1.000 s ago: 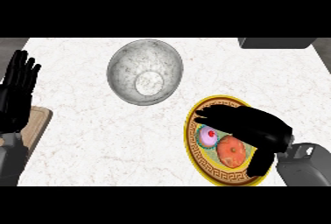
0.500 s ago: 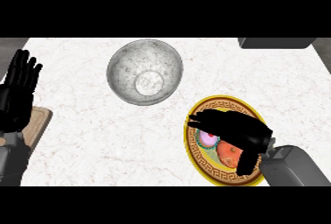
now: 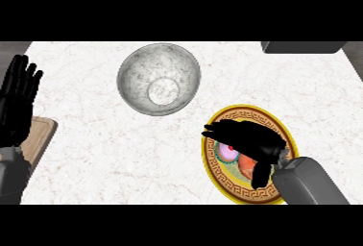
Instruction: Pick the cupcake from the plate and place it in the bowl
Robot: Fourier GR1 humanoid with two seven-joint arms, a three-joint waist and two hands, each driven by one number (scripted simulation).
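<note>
The cupcake [image 3: 228, 153], pink-topped with a red dot and a teal wrapper, sits on a yellow plate [image 3: 238, 194] with a dark patterned rim at the lower right. My right hand [image 3: 249, 138] hovers right over it, fingers [image 3: 215, 130] stretched to the left and thumb [image 3: 261, 177] pointing down, so only the upper edge of the cupcake is hidden. The fingers look spread, not closed round it. A grey metal bowl [image 3: 159, 79] stands empty at the upper middle, well apart from the plate. My left hand [image 3: 18, 96] rests open, fingers up, at the left edge.
An orange round piece [image 3: 247, 166] lies on the plate beside the cupcake, partly under my palm. A wooden board [image 3: 42, 138] pokes in at the left edge. A dark grey block [image 3: 301, 46] sits at the counter's far right corner.
My right hand has moved further left over the cupcake, its thumb still pointing down. The left hand, bowl and plate have not moved.
</note>
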